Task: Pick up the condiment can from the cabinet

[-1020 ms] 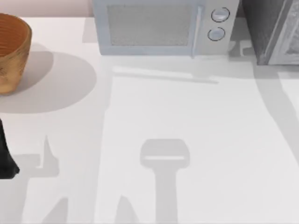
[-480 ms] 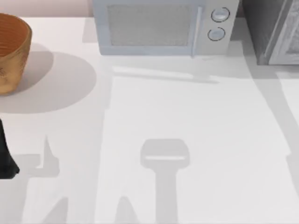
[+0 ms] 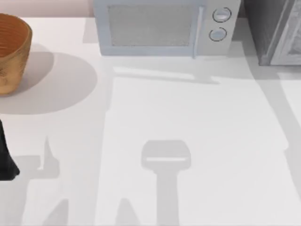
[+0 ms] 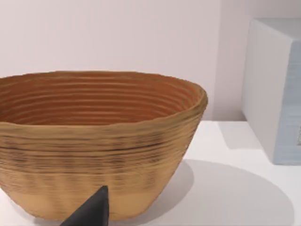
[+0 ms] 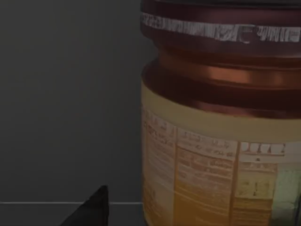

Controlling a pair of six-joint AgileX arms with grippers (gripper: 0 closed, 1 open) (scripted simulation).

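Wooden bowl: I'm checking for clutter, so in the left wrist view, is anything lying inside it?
Cannot tell: the wooden bowl shows bare ribbed inner wall near its rim, but its bottom is hidden.

Ribbed wooden bowl (image 4: 94, 141); glossy-rimmed, paper-labelled can (image 5: 221, 141).

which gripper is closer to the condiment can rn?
Right. The right wrist view has the condiment can looming close, in a dim grey space. The left arm sits at the table's left edge, its wrist facing the wooden bowl.
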